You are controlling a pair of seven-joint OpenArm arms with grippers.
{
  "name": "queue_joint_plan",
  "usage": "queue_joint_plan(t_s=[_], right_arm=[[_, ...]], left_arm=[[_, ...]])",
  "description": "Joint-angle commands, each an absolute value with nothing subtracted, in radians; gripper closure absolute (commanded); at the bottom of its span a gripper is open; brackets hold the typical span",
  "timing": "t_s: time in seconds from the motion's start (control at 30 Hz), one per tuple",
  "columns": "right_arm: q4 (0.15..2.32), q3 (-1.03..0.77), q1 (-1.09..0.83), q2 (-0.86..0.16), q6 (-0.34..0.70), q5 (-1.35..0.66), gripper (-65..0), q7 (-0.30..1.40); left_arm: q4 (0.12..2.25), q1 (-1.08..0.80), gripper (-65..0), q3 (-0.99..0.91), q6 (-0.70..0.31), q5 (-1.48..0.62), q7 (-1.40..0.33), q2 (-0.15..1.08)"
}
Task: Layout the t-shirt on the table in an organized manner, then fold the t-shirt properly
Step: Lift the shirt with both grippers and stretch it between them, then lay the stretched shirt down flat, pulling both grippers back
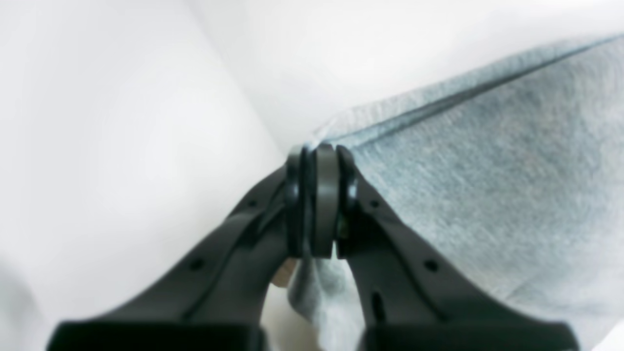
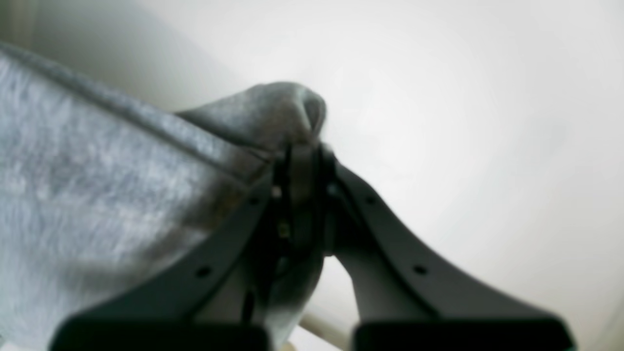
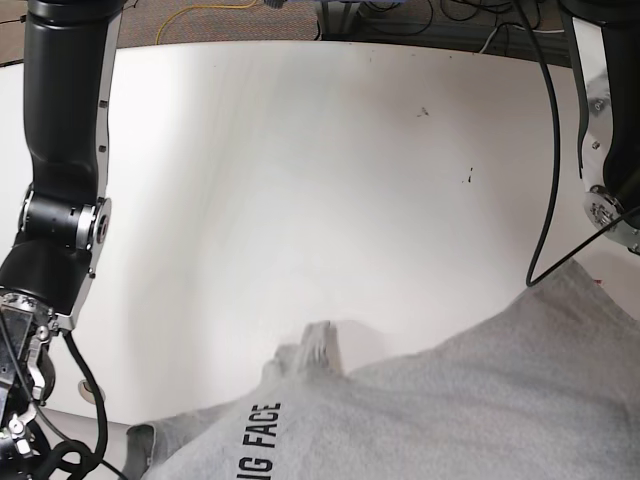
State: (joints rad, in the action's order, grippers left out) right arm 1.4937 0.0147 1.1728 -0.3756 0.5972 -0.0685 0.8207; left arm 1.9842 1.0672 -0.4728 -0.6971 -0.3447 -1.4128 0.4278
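Both grippers, left gripper (image 1: 319, 200) and right gripper (image 2: 302, 195), are clamped fully shut on hemmed edges of the grey t-shirt (image 3: 470, 400), apparently to spread it, lettering up, over the white table's (image 3: 300, 180) near edge, the far side bare.

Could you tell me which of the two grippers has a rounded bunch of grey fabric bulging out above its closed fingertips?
The right gripper: a rounded lump of the t-shirt bulges above its tips. At the left gripper the cloth leaves as a flat, taut hem instead.
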Motion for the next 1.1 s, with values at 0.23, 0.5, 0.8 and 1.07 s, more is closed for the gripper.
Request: queue_joint_plan(t_s=[0.23,0.5,0.8,1.07], right_arm=[[1.685,-0.039,1.115,-0.438,0.591,-0.059,-0.5,0.903],[1.834,-0.183,0.894,-0.444,0.634,-0.059,-0.6,0.958],[1.974,-0.397,0.496,-0.437,0.698,-0.058,-0.5,0.967],[1.985,-0.573,0.197,-0.315,0.698,-0.058,-0.3,0.924]], left_arm=[[1.988,1.098,-0.6,-0.441,-0.698,-0.341,-1.396,0.363],[1.992,0.920,-0.6,-0.433,-0.698,-0.344,-1.396,0.348],[2.012,0.591,-0.6,-0.466,-0.698,-0.346,-1.396,0.332],[2.012,0.255,-0.6,-0.555,-0.698,-0.346,-1.359,0.329]])
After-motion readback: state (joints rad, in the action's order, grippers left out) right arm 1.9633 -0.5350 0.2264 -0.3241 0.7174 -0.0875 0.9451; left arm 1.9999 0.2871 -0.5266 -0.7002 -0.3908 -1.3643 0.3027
